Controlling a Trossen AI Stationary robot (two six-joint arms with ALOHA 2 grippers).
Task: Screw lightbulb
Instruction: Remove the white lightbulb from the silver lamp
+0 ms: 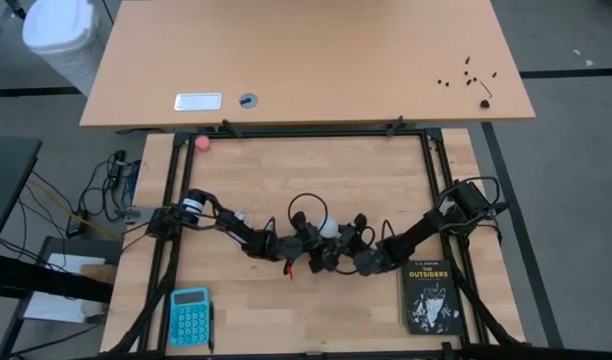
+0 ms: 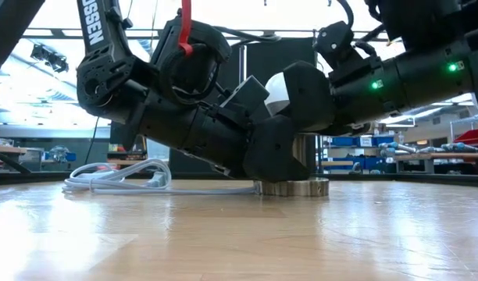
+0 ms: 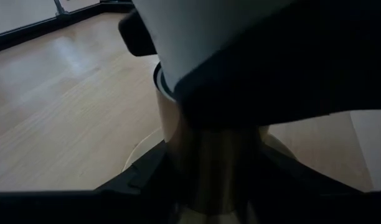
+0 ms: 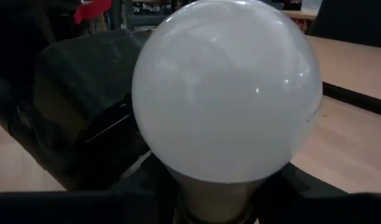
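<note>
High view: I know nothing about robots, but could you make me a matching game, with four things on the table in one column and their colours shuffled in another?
Things:
1. lightbulb
2. calculator
3. book
4. ball

Colours:
A. pink
B. white
C. teal
D. black

Pairs: 1-B, 2-C, 3-D, 4-A

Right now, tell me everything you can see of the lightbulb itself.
The lightbulb is a frosted white globe, smooth and slightly glossy, narrowing to a paler neck at its base. It stands upright near the middle of the table, base down in the round metallic socket. The right gripper is closed on the bulb, dark fingers at its lower sides; the left gripper sits on the socket just below. The screw thread is hidden.
</note>
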